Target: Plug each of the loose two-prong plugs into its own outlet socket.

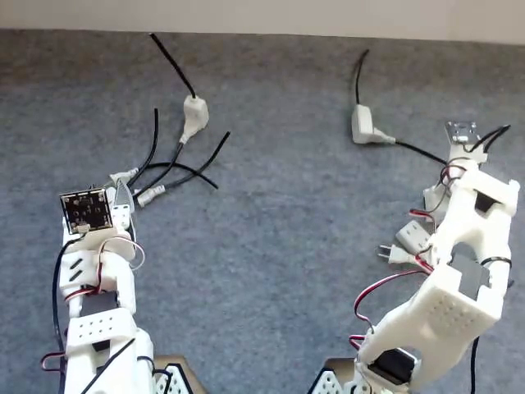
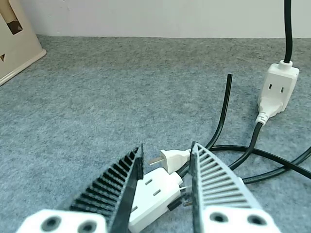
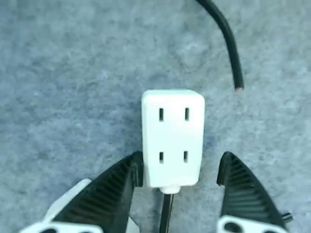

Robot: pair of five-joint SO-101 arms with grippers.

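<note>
Though under loose plugs [image 2: 174, 157], grey carpet [image 1: 287, 230], pale wall [image 1: 328, 15] behind.

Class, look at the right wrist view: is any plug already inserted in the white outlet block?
No: both slot pairs on the outlet block show empty.

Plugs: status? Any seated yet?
Done: nothing clearly seated. In hand: left gripper open around a socket, with a loose plug lying just past it, prongs bare. The right gripper is open astride a double socket, all slots empty. Remaining: every insertion.
</note>
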